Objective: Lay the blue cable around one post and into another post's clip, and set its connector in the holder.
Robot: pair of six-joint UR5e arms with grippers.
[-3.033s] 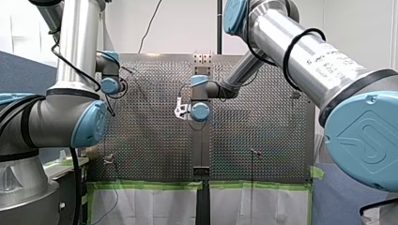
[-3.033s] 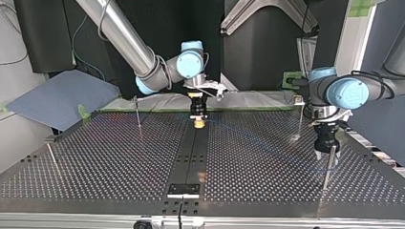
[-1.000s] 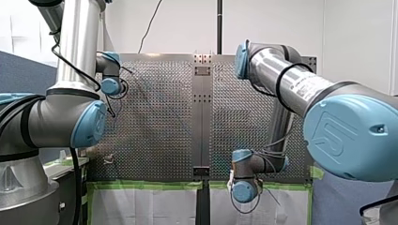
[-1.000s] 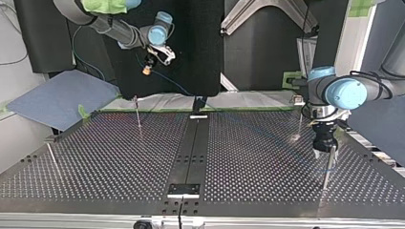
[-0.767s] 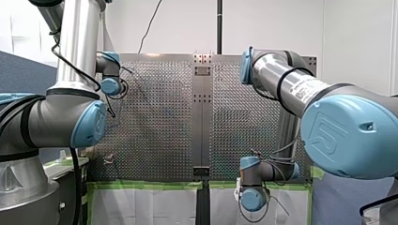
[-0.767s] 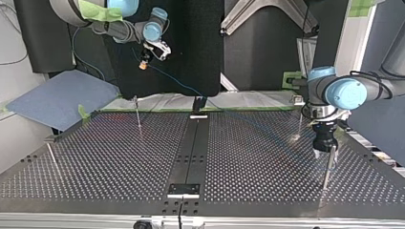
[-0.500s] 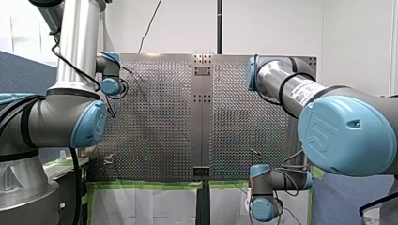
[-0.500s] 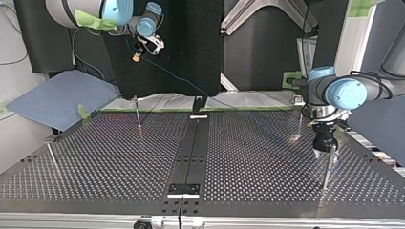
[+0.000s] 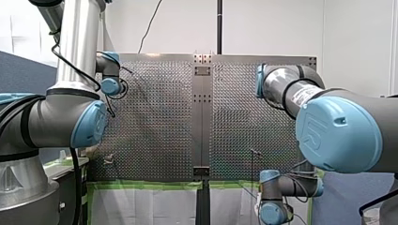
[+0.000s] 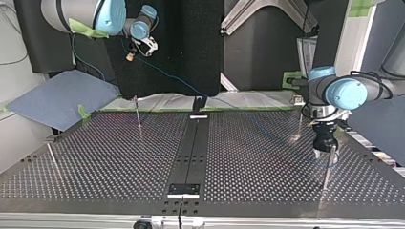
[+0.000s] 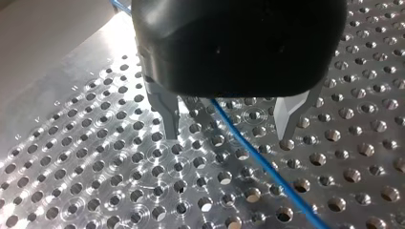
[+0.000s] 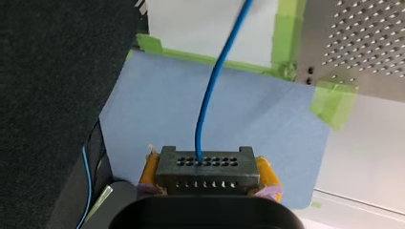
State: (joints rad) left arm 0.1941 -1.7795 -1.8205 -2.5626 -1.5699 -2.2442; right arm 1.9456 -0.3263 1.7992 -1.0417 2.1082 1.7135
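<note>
Worryingly, my right hand (image 10: 129,56) clasped the connector (image 12: 206,169); its pull could drag the blue cable (image 11: 260,160) out of my released left hand (image 11: 229,134).

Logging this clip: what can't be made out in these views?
Top view: the blue cable is too thin over the table to trace around the posts.
Front view: my right gripper is hidden under its own wrist at the bottom edge.
Left wrist view: my left gripper body hides the cable's run behind its open jaws.
</note>
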